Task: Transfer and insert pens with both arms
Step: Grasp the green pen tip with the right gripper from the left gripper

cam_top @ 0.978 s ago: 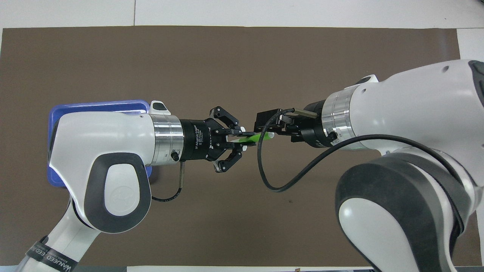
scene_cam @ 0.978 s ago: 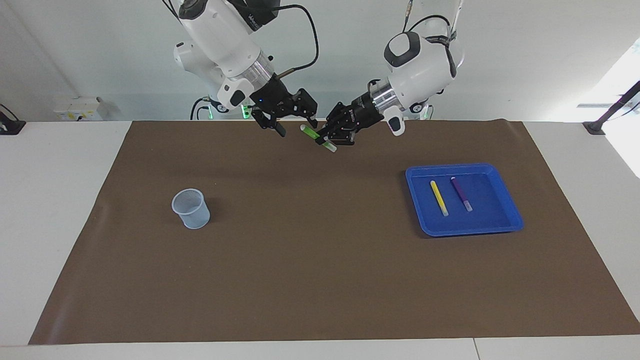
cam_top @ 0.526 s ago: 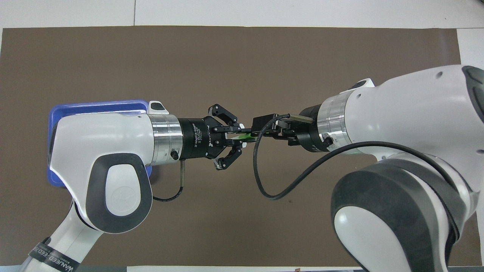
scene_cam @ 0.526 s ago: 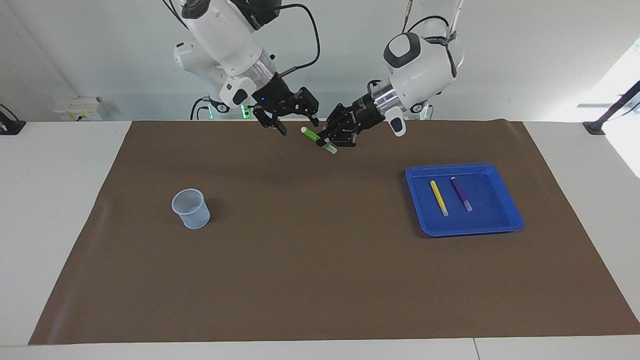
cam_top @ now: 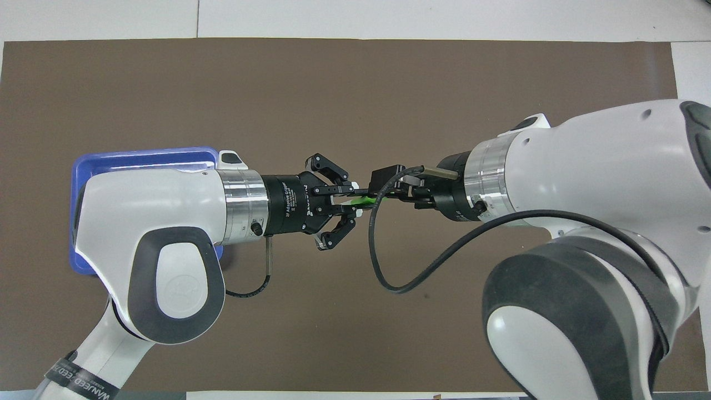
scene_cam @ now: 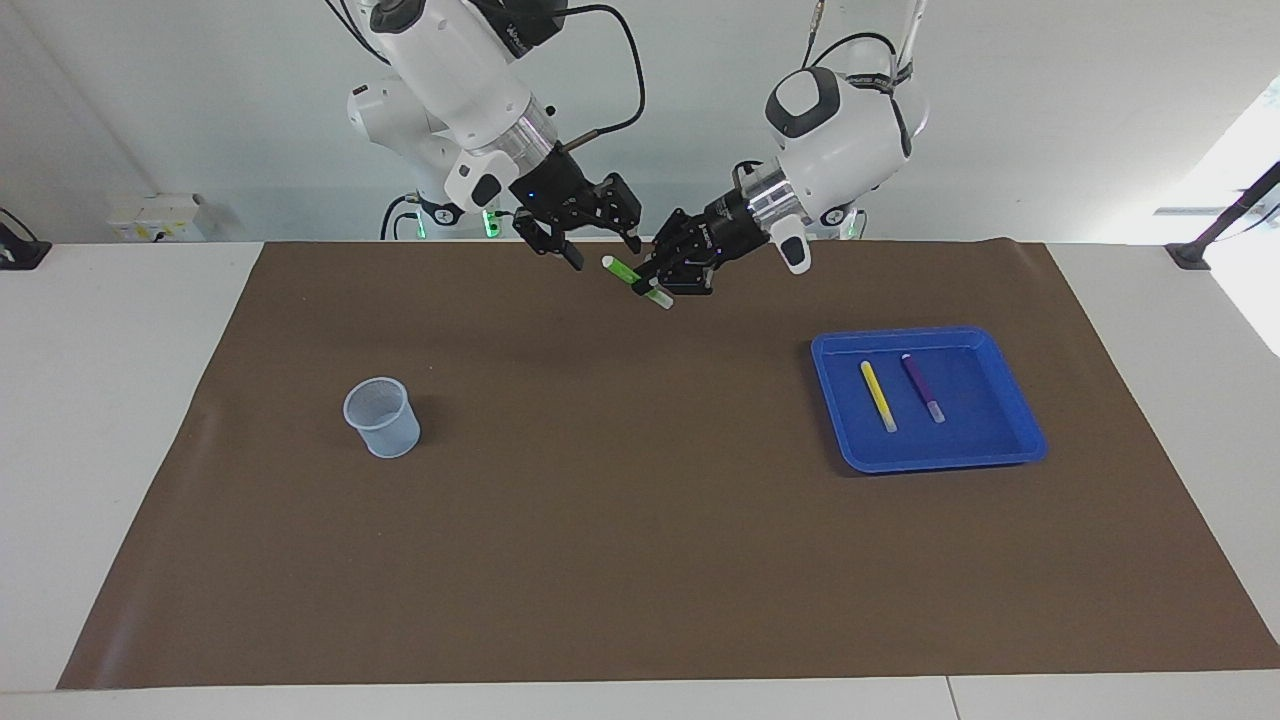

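Note:
My left gripper (scene_cam: 648,284) is shut on the green pen (scene_cam: 622,268), which hangs slanted in the air over the middle of the mat. My right gripper (scene_cam: 605,254) faces it, open, one finger on each side of the pen's free green end. From overhead, the green pen (cam_top: 364,199) shows as a short stretch between the left gripper (cam_top: 355,200) and the right gripper's (cam_top: 389,193) black body and cable. The yellow pen (scene_cam: 878,396) and the purple pen (scene_cam: 922,387) lie side by side in the blue tray (scene_cam: 940,464).
A clear mesh-patterned cup (scene_cam: 382,417) stands upright on the brown mat (scene_cam: 640,520) toward the right arm's end. The blue tray (cam_top: 139,154) lies toward the left arm's end, mostly covered by the left arm from overhead.
My right gripper has moved in toward the left gripper, and its fingers now straddle the green pen's free end. The left gripper has barely moved and still holds the pen.

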